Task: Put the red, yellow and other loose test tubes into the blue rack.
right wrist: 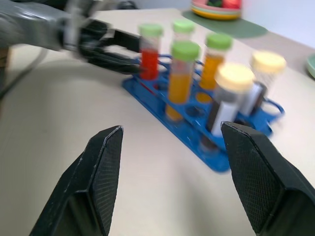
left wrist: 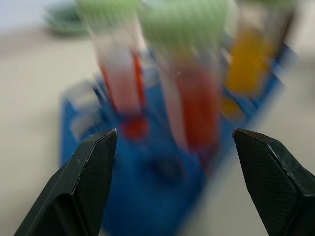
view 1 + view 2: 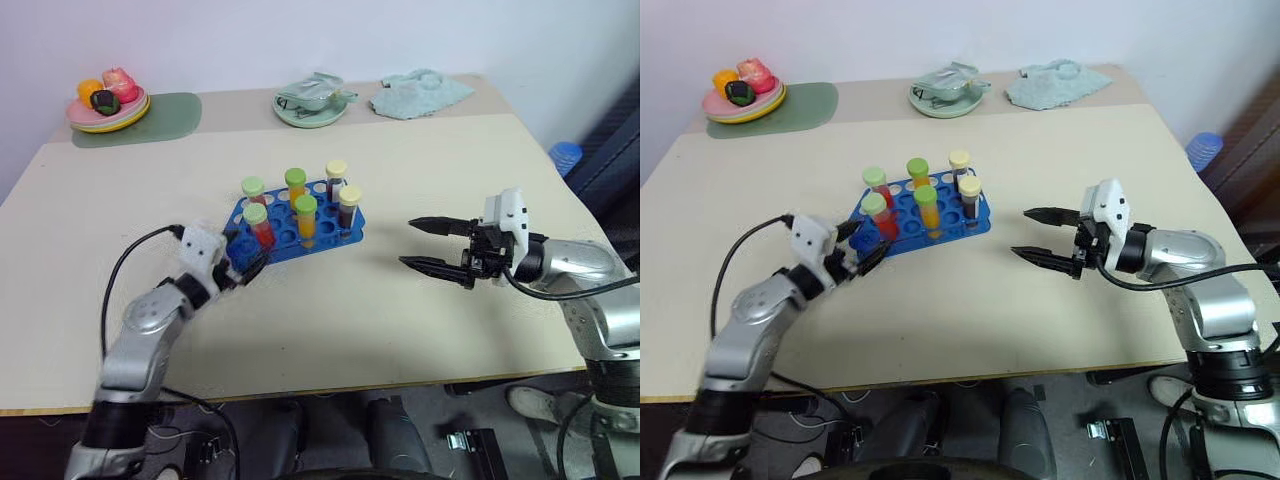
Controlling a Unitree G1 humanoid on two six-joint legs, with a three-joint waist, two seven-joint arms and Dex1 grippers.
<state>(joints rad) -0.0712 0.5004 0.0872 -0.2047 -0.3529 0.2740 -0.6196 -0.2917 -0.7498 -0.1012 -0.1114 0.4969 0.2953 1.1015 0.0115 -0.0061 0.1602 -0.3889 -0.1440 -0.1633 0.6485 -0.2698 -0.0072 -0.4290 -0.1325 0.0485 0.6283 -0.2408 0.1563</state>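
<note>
The blue rack (image 3: 283, 229) sits mid-table with several capped tubes upright in its holes: two red ones (image 3: 258, 224), two yellow-orange ones (image 3: 306, 219) and two dark ones (image 3: 349, 207). No tube lies loose on the table. My left gripper (image 3: 248, 262) is open at the rack's near left corner. Its fingers (image 2: 93, 167) stand wide apart, just short of the front red tube (image 2: 194, 105), and hold nothing. My right gripper (image 3: 405, 242) hovers open to the right of the rack, pointing at it, with nothing between its fingers (image 1: 106, 172).
At the back left, a plate of toy fruit (image 3: 108, 105) rests on a green mat (image 3: 170, 115). A green dish (image 3: 312, 104) and a pale cloth (image 3: 420, 93) lie along the back edge. Bare tabletop (image 3: 330, 310) surrounds the rack.
</note>
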